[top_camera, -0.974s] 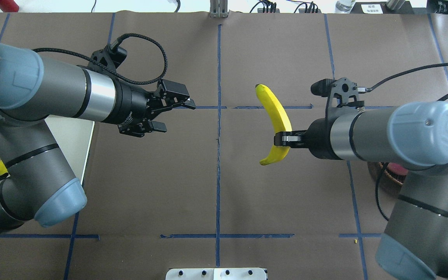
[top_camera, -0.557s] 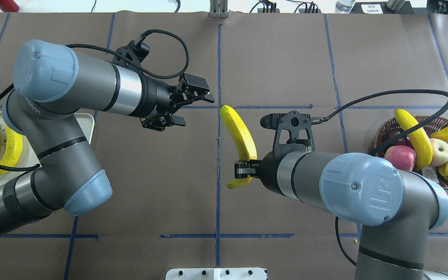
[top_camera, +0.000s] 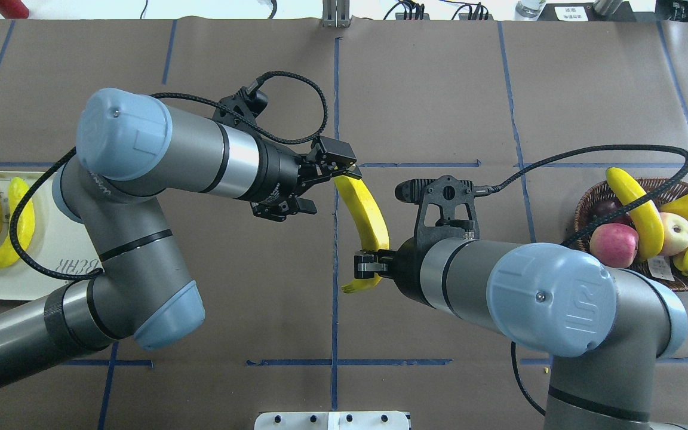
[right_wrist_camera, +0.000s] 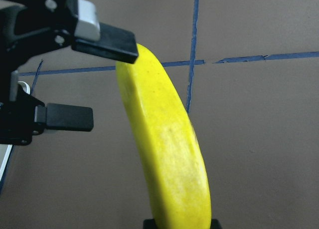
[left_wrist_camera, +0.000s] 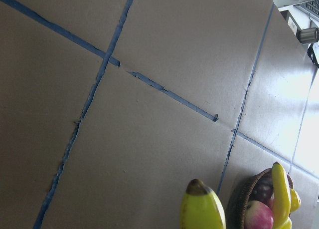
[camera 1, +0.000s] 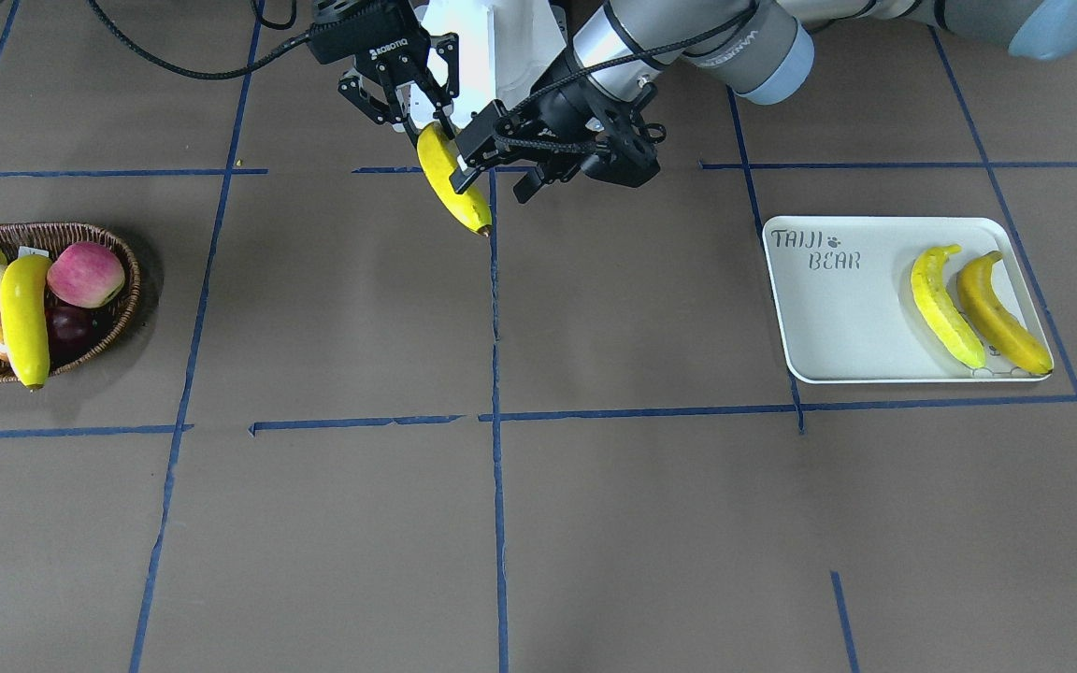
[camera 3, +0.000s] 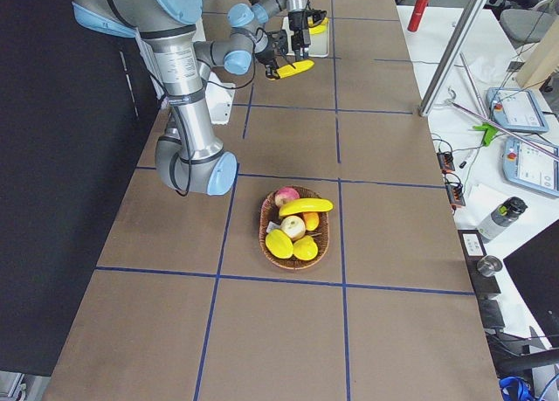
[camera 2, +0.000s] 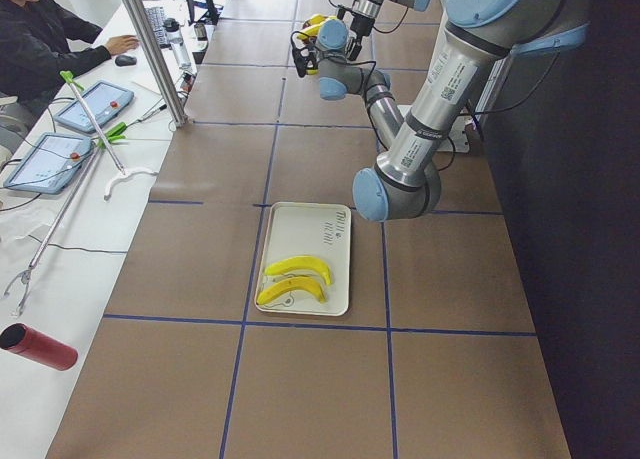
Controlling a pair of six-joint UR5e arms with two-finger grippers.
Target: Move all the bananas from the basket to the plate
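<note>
Right hand (top_camera: 369, 264) pinches a smooth curved yellow banana (top_camera: 368, 206); left hand (top_camera: 331, 190) spread open at its tip

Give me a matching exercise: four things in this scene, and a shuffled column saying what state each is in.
1. held banana
2. left gripper
3. plate
4. basket

A. carries two bananas
B. clamped in the right gripper
C. open, at a banana's free end
D. holds one banana among other fruit

Pairs: 1-B, 2-C, 3-A, 4-D
</note>
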